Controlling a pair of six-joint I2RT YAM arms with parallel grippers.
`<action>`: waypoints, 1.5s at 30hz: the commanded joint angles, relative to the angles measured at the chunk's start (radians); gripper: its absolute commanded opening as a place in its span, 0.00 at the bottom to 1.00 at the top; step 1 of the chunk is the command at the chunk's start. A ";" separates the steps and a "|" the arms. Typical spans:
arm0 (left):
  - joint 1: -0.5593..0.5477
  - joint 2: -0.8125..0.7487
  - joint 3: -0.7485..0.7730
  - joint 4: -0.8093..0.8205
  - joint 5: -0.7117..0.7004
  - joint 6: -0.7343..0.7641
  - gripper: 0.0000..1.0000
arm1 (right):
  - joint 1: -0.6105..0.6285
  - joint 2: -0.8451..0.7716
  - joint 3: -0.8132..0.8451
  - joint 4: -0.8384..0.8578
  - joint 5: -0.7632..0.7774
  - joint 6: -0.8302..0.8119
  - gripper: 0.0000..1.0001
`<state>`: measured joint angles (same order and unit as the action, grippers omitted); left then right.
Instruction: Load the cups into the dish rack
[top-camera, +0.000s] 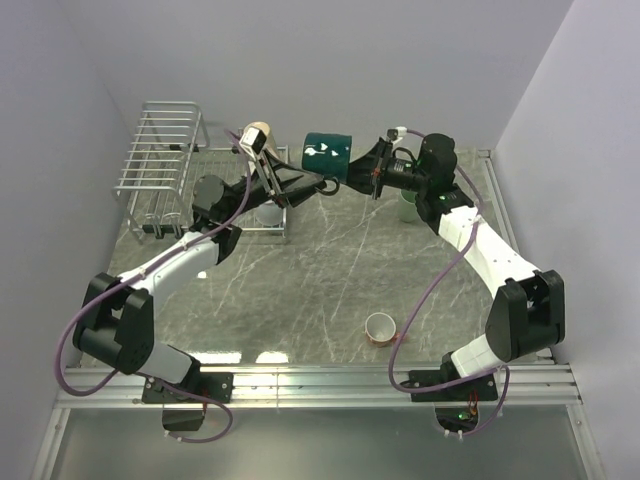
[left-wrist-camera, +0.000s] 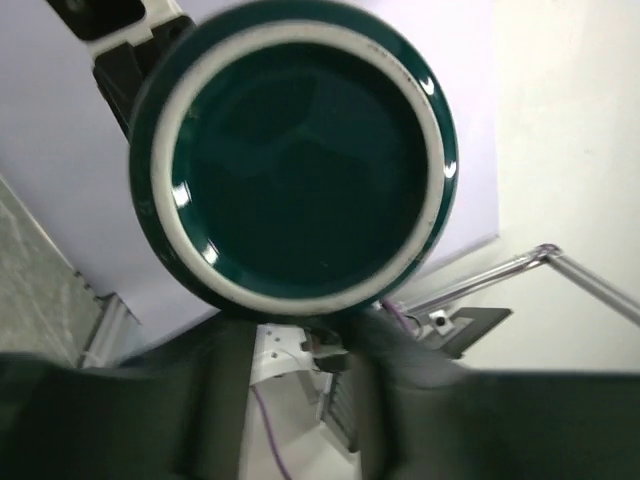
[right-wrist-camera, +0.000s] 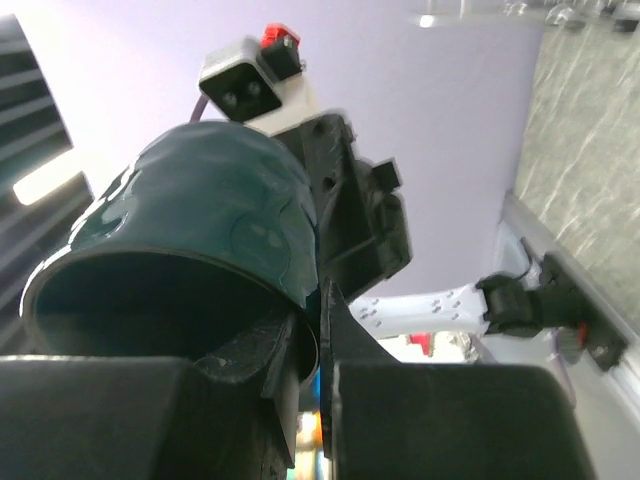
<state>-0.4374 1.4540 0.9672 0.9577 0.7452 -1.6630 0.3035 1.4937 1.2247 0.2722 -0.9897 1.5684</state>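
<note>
A dark green cup (top-camera: 328, 152) hangs in the air above the back of the table, on its side. My right gripper (top-camera: 352, 168) is shut on its rim, one finger inside the mouth and one outside (right-wrist-camera: 322, 330). My left gripper (top-camera: 322, 184) reaches in from the left. In the left wrist view the cup's round base (left-wrist-camera: 300, 160) fills the frame, and the left gripper (left-wrist-camera: 300, 340) is closing its fingers around the handle at the cup's lower edge. The dish rack (top-camera: 160, 150) stands at the far left, with a beige cup (top-camera: 258, 133) at its right end.
An orange-red cup (top-camera: 380, 327) stands upright on the table at the near right. A cream-white cup (top-camera: 268, 212) sits under my left arm, by the rack's low wire section. A pale green cup (top-camera: 407, 207) is half hidden behind my right arm. Walls close in on both sides.
</note>
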 joint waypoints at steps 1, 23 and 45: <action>-0.021 -0.038 0.057 0.013 -0.006 0.052 0.32 | 0.022 -0.013 0.032 0.022 -0.047 -0.028 0.00; -0.050 -0.122 0.354 -1.025 -0.263 0.703 0.00 | 0.023 0.014 0.061 -0.189 -0.036 -0.205 0.39; 0.006 -0.164 0.449 -1.439 -0.639 0.907 0.00 | 0.008 0.043 0.045 -0.320 -0.027 -0.312 0.58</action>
<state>-0.4656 1.3136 1.3674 -0.4763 0.1913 -0.8120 0.3145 1.5551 1.2434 -0.0319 -0.9855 1.2987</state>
